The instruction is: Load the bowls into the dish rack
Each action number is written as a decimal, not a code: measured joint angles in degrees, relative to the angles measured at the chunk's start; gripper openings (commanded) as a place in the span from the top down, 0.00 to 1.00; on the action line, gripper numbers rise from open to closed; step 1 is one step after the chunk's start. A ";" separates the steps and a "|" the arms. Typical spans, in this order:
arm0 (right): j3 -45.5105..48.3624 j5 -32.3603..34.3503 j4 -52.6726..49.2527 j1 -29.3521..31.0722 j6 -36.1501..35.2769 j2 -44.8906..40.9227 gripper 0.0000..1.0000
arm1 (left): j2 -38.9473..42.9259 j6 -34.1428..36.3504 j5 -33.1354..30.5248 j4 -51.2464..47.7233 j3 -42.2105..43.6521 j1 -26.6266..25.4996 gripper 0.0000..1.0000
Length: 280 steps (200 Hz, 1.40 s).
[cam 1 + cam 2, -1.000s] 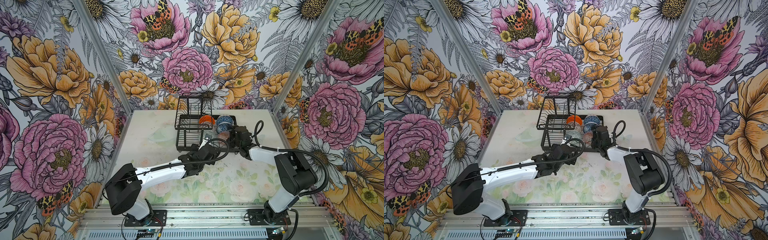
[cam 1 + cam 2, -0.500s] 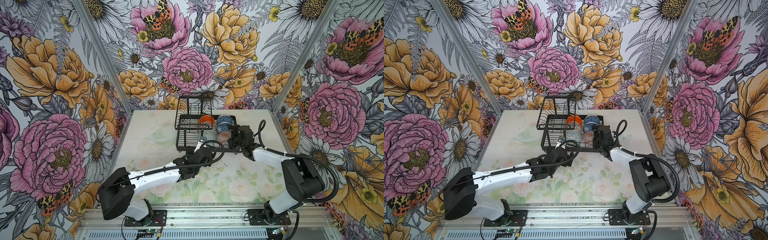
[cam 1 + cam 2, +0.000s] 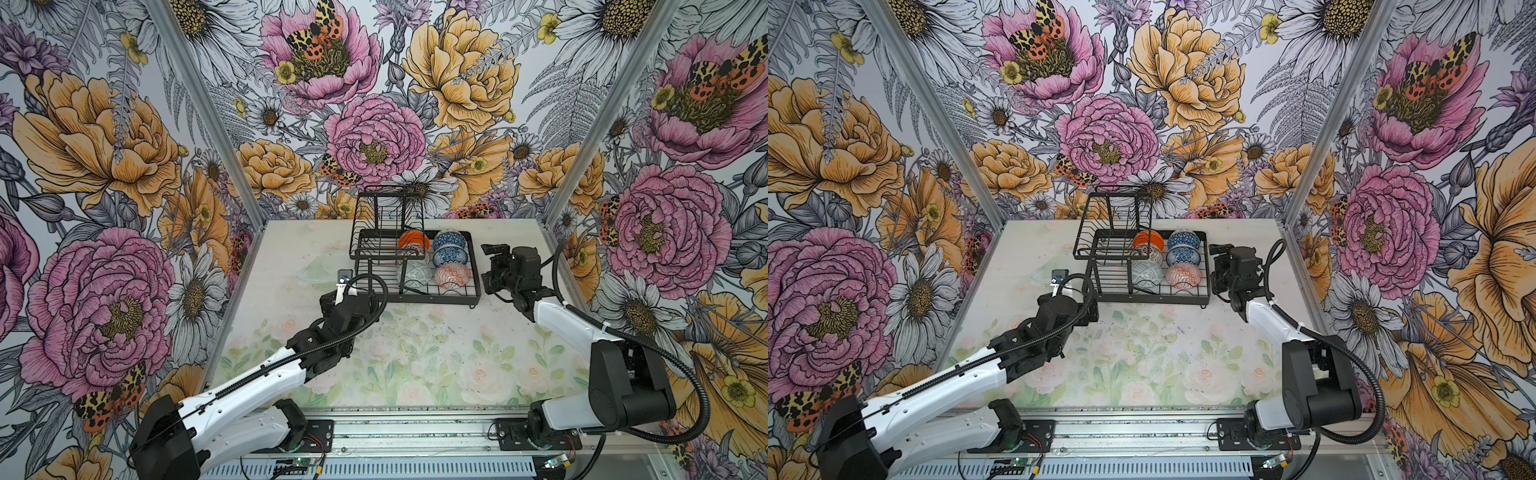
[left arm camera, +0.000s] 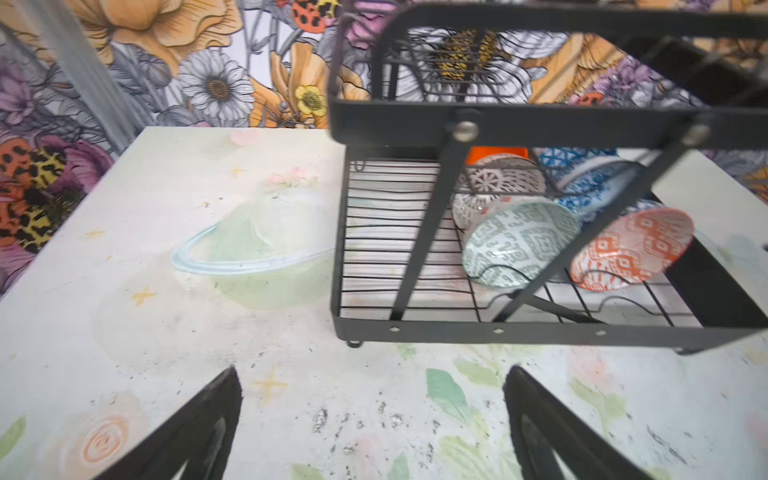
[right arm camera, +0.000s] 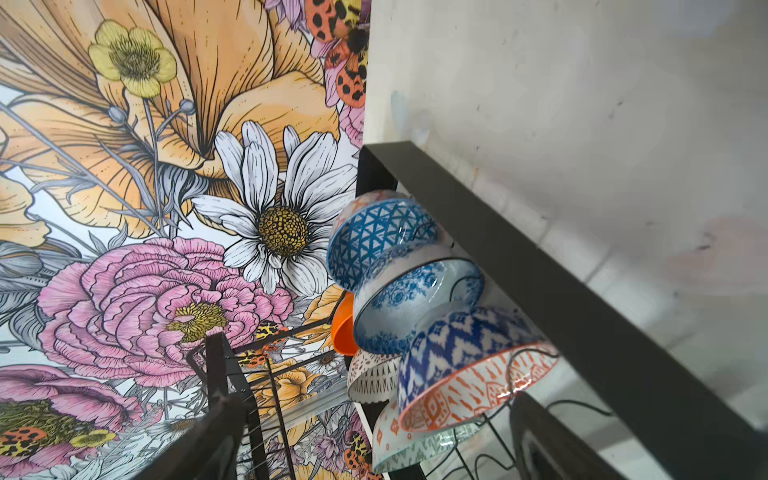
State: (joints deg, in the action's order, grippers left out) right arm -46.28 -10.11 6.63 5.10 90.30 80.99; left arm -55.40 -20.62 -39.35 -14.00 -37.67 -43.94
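Six bowls [image 3: 452, 275] lean in the dish rack [image 3: 436, 296]; loading looks nearly done. Left tool [image 4: 372, 386] and right tool [image 3: 485, 262] gape empty.

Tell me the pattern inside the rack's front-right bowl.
Bowl: red-orange geometric print on white, clearest in left wrist view.

You have a flat printed shape [image 3: 316, 270] on the left part of the table [image 3: 415, 353], with its pale rim showing in the left wrist view [image 4: 266, 253]. The tabletop's faded floral print carries dark scuffs [image 4: 353, 419]. Flowered wallpaper [image 3: 374, 137] covers three walls, joined by bare metal corner posts [image 3: 210, 116], with a metal rail [image 3: 415, 430] along the front edge
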 measured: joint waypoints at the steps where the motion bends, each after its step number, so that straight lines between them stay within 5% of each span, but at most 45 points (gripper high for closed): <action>1: 0.00 -0.11 -0.15 -0.26 -0.11 -0.13 0.01 | 0.17 0.00 0.02 -0.02 0.09 0.26 0.01; 61: -2.43 2.19 -9.07 -8.50 -14.21 -5.97 0.01 | 8.11 2.62 7.58 1.90 4.76 27.71 0.01; 113: -2.32 19.10 -11.54 -9.66 -32.52 -6.45 0.01 | 0.37 5.51 13.42 12.33 10.21 44.37 0.01; 192: 10.32 33.90 0.55 -10.43 -56.78 -8.02 0.01 | -17.73 13.40 15.19 38.62 16.13 46.80 0.01; 280: 21.94 30.73 23.23 -10.71 -72.13 -3.21 0.01 | -26.99 14.08 16.79 54.51 15.69 44.96 0.01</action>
State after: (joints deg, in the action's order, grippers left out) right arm -24.34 20.62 29.87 -5.61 18.17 77.78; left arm -82.39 -6.55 -22.57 40.51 -21.98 1.02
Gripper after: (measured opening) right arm 0.995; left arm 0.986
